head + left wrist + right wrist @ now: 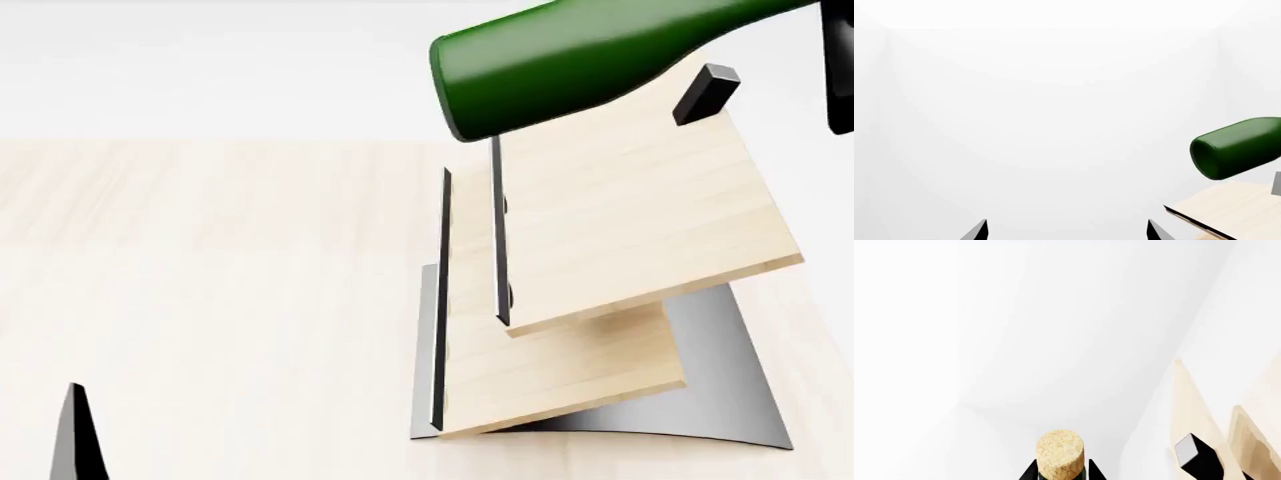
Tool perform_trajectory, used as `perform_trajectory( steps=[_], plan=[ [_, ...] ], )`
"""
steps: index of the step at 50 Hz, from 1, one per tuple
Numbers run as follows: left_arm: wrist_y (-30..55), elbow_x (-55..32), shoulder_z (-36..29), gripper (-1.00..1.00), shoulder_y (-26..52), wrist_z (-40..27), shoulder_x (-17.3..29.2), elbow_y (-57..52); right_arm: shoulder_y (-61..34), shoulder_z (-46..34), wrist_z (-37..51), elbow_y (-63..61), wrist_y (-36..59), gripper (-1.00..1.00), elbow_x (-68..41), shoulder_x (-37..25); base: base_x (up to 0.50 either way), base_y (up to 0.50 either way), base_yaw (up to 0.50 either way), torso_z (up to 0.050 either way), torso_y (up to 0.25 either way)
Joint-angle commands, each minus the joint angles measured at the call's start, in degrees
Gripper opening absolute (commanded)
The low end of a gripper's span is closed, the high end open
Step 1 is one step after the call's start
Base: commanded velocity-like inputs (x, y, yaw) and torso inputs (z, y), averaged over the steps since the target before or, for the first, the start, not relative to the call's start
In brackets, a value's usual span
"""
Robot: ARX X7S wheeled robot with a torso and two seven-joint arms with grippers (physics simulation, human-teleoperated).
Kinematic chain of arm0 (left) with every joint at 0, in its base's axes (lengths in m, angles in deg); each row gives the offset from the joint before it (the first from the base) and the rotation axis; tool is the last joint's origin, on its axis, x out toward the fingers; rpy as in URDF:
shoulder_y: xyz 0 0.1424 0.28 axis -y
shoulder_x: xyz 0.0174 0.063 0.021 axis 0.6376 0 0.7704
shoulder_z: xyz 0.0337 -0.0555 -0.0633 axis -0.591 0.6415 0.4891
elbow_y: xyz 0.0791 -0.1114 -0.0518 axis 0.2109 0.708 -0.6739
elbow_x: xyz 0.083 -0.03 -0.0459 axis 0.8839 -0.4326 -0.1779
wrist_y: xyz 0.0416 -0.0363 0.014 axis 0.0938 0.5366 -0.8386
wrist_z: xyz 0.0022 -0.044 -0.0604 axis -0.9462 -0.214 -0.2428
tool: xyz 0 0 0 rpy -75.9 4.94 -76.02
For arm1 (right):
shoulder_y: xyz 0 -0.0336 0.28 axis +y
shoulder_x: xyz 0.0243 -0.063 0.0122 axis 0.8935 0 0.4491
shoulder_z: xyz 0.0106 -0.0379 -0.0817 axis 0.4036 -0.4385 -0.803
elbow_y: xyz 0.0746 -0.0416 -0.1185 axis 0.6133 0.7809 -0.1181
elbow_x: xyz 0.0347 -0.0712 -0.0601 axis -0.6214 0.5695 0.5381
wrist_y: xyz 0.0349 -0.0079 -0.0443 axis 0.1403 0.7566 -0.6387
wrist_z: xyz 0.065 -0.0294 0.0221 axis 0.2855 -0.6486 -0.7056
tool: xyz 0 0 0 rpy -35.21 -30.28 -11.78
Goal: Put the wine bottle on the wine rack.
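The dark green wine bottle (574, 55) hangs nearly level in the air, its flat base (1234, 147) over the top board of the wine rack (627, 210). My right gripper (1062, 471) is shut on the bottle's neck just below the tan cork (1059, 452), with a dark finger (1029, 472) on each side. The rack's pale boards slant on a curved grey metal base (727, 400). A small dark peg (705, 92) stands at the top board's right edge, just under the bottle. My left gripper (1067, 231) is open and empty, off to the side of the rack (1234, 212).
The rack stands on a pale wood tabletop (200, 260) with a white wall behind it. One tip of my left gripper's fingers (74, 435) shows at the lower left of the head view. The rack's boards (1194, 410) and peg (1197, 455) lie close beside the cork.
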Motion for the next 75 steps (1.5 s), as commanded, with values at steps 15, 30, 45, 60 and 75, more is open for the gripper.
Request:
perform_trajectory(
  steps=[15,30,45,60,75],
  plan=[
    [0.09,0.42,-0.67,1.00,0.17,-0.30,0.11,0.14,6.00,5.58,2.02,-12.27,-3.56,-1.00,-4.71,-8.96,0.00,0.00,0.00,0.000,0.001],
    [0.06,0.37,-0.81,1.00,0.24,-0.51,0.26,0.17,6.48,4.57,1.12,-9.06,-1.05,-1.00,-3.22,-9.18,0.00,0.00,0.00,0.000,0.001],
    [0.35,0.21,-0.96,1.00,0.47,-0.65,0.42,0.15,6.35,4.83,0.54,-10.87,-0.86,-1.00,-1.26,-10.27,0.00,0.00,0.00,0.000,0.001],
    [0.18,0.36,-1.22,1.00,0.52,-0.85,0.51,0.37,7.21,4.60,-1.54,-10.61,-0.05,-1.00,0.59,-10.76,0.00,0.00,0.00,0.000,0.001],
    [0.41,0.35,-1.54,1.00,0.71,-0.99,0.58,0.37,8.52,4.05,-4.16,-8.69,1.03,-1.00,1.85,-10.13,0.00,0.00,0.00,0.001,0.001]
  ],
)
